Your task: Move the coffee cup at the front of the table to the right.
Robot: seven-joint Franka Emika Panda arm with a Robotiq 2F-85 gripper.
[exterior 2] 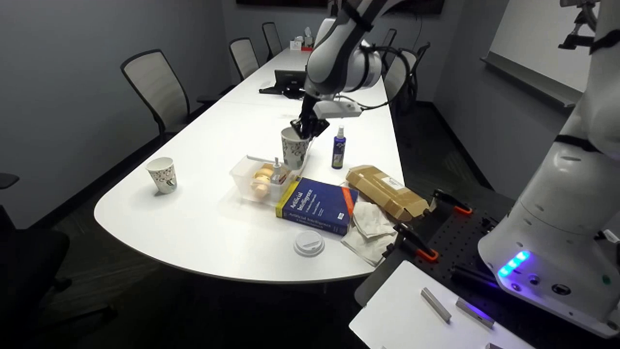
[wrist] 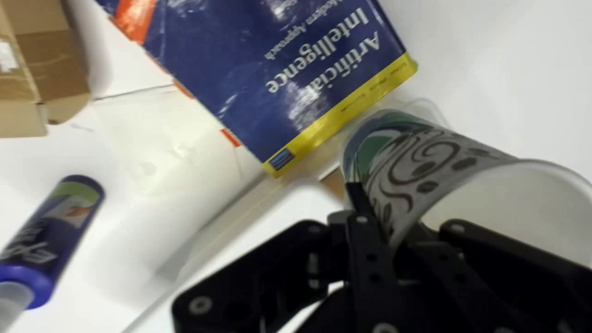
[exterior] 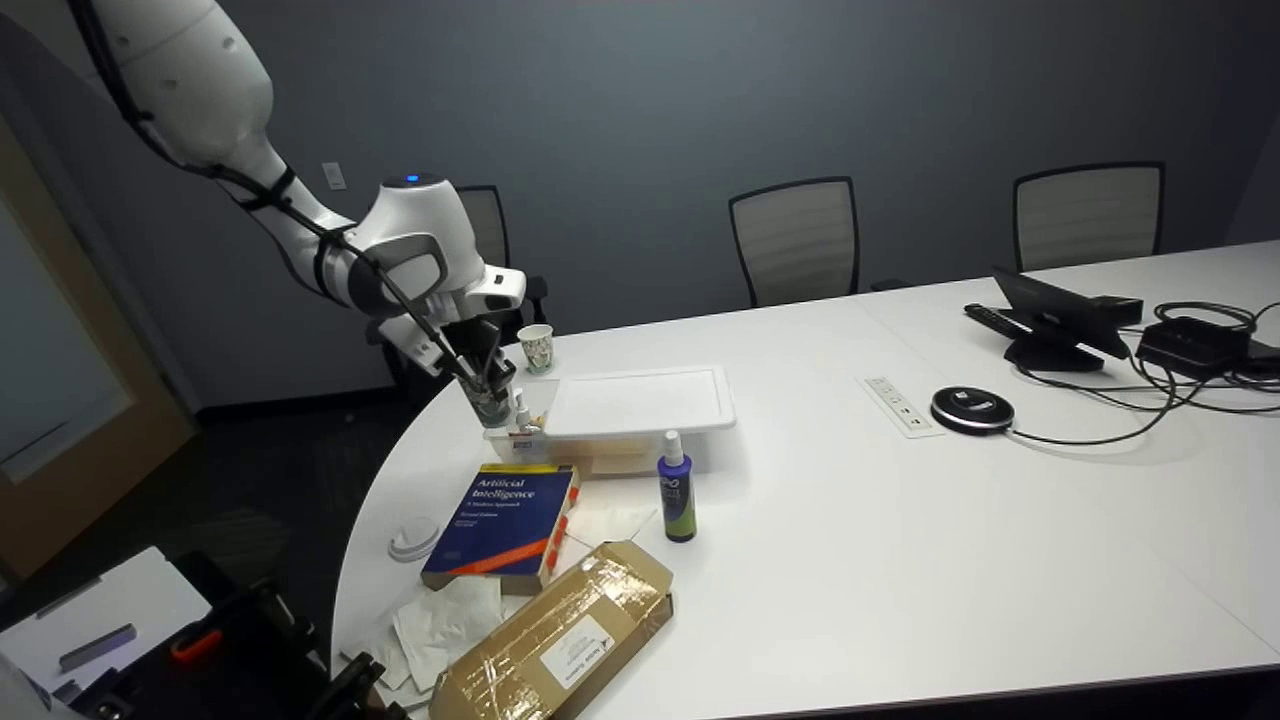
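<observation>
Above the table point(exterior 2: 208, 235), near its rounded end, the swirl-patterned paper coffee cup point(exterior 2: 294, 150) hangs nearly upright, apparently over the side of the clear plastic box point(exterior 2: 243, 181) that faces the Artificial Intelligence textbook point(exterior 2: 322, 202); its exact height cannot be told. The pincer point(wrist: 389, 217) is clamped on the cup's wall at the rim, one finger point(wrist: 370, 261) outside and one inside. Principal hazards, as judged: carried low, the cup's bottom may knock the box or the pump-top bottle point(exterior 2: 276, 172) within it; the thin paper, pinched at one place only, may crease or let the cup swing. A second patterned paper cup point(exterior 2: 163, 175) stands upright, well apart, and would obstruct a path in its direction. The robot arm point(exterior: 400, 228) reaches out from its base point(exterior 2: 554, 242) beside the table, its forearm sloping downward and its wrist bent, so that the pincer points steeply down.
</observation>
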